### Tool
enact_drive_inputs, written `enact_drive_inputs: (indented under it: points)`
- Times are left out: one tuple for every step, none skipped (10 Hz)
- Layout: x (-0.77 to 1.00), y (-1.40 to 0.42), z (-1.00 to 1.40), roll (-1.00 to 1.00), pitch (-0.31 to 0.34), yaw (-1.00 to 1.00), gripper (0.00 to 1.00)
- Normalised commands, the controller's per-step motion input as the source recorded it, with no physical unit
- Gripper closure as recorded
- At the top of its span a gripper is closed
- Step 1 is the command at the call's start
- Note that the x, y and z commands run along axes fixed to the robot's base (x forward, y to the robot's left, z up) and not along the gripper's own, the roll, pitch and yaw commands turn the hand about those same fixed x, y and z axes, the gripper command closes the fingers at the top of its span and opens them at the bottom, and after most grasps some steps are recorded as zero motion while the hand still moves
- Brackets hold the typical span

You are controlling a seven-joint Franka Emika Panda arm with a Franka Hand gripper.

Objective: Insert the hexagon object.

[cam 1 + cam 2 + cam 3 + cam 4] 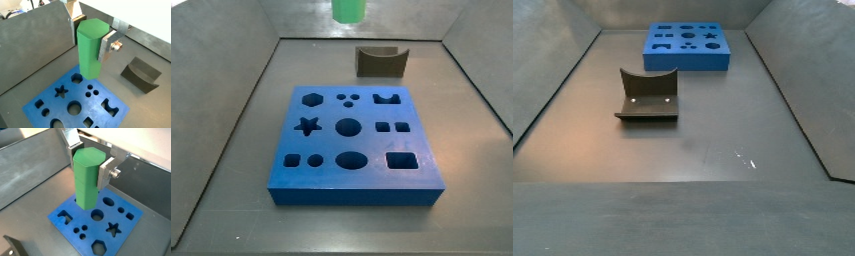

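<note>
Clamping the hexagon object (90,47) upright between its silver fingers (108,46), gripper (90,165) poised above the blue block (100,223), dark brown curved piece (381,62) apart on grey surface (714,150).

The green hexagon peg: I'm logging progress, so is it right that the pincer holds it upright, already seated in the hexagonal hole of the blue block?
Not quite. The pincer does hold the bright green faceted plastic peg upright, but it is not seated. In a side view the peg hangs high above the blue block with shaped holes, and the block's hexagonal hole is empty.
</note>
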Motion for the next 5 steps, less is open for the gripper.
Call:
enact_drive_inputs:
  points:
    - [-0.02,0.00,-0.78,0.00,-0.034,-1.00,1.00]
    - [-0.05,0.00,-0.86,0.00,-0.031,-1.00,1.00]
    - [-0.05,0.00,-0.87,0.00,-0.021,-1.00,1.00]
    - [-0.05,0.00,-0.90,0.00,-0.001,-1.00,1.00]
    - [-0.05,0.00,-0.89,0.00,-0.006,-1.00,1.00]
